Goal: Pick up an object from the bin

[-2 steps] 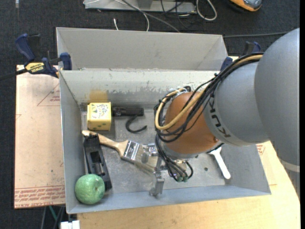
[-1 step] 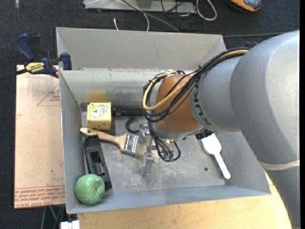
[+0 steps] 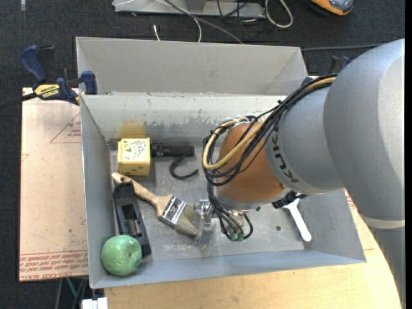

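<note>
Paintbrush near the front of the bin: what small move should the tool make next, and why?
Probably nudge the tool slightly toward the view's left, to centre it over the paintbrush. The tool sits low at the brush's bristle tip, beside it rather than across it. I cannot tell whether it has any hold there.
</note>
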`<state>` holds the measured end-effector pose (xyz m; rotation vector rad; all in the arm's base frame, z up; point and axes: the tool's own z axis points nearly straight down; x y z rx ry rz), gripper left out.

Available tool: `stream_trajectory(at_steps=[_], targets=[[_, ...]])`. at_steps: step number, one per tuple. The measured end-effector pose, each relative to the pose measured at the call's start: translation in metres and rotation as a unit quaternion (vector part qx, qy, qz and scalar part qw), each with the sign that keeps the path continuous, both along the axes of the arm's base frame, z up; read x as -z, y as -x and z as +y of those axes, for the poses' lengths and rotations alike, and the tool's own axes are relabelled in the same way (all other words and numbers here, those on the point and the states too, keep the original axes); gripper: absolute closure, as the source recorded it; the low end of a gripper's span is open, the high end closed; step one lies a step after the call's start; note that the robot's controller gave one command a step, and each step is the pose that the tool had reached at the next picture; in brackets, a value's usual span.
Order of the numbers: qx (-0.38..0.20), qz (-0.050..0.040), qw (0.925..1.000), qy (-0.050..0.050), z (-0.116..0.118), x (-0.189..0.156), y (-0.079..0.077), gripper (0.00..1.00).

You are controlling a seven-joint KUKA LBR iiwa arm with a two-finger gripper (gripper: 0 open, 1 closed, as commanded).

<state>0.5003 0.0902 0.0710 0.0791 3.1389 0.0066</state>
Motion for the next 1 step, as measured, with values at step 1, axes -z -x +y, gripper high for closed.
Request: stream_trajectory(at_steps=[1], targets=[[0.0, -0.0002, 1.0, 0.0, 0.0, -0.0001, 0.0, 1.0]])
